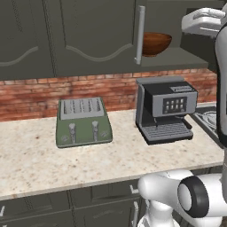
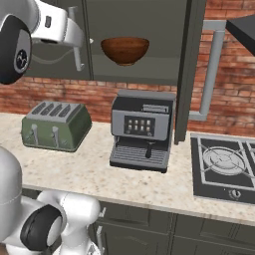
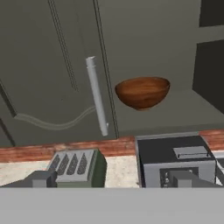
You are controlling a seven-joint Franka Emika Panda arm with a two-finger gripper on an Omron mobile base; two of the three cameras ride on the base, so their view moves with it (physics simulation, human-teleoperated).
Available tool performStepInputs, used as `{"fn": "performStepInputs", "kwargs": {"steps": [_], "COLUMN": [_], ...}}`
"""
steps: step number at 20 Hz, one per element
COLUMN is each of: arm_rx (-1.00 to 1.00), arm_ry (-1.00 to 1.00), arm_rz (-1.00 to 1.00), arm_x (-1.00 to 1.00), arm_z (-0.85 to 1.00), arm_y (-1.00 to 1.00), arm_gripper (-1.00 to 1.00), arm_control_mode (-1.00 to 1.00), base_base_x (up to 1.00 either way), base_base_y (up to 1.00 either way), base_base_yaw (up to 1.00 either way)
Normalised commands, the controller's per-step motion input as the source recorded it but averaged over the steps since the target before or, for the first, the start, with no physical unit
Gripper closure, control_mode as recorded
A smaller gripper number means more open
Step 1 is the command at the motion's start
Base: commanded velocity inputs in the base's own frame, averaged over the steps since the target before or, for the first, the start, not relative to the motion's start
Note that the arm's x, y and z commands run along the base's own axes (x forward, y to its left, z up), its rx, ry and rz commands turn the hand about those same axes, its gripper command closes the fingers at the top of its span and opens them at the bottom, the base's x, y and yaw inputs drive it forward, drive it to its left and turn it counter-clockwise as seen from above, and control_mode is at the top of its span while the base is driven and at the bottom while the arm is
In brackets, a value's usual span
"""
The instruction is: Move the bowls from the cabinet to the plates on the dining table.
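Observation:
A glossy reddish-brown bowl [image 1: 156,43] [image 2: 125,50] [image 3: 142,92] stands upright on the lower shelf of the dark grey-green wall cabinet [image 1: 88,40] [image 2: 139,74] [image 3: 175,52]. The cabinet's right-hand door stands open. In the hand view my gripper [image 3: 111,181] is open, with nothing between its fingertips [image 3: 41,178]. It hangs in front of the cabinet, back from the bowl and about level with it. The plates and the dining table are out of view.
Under the cabinet, a beige speckled counter [image 1: 40,155] [image 2: 149,184] carries a green toaster [image 1: 83,122] [image 2: 56,125] [image 3: 78,166] and a grey coffee machine [image 1: 166,111] [image 2: 142,130] [image 3: 175,159]. A hob [image 2: 224,167] lies to the right. The closed door's bar handle [image 3: 97,96] [image 1: 140,34] hangs just left of the bowl.

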Motion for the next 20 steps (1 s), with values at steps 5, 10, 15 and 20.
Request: {"fn": "performStepInputs", "kwargs": {"steps": [5,10,15,20], "arm_rx": [-0.03,-0.02,-0.01,-0.05], "arm_ry": [0.03,-0.05,-0.11,-0.11], "arm_rz": [0.07,0.06,0.04,0.02], "arm_x": [-0.02,-0.06,0.11,0.27], "arm_z": [-0.17,-0.17,-0.08,-0.17], "arm_y": [0.29,0.23,0.11,0.11], "arm_gripper": [-1.0,-1.0,-1.0,-1.0], "arm_control_mode": [-1.0,-1.0,-1.0,-1.0], "base_base_x": [0.0,0.0,0.0,0.0], "base_base_y": [0.0,0.0,0.0,0.0], "base_base_yaw": [0.0,0.0,0.0,0.0]}}
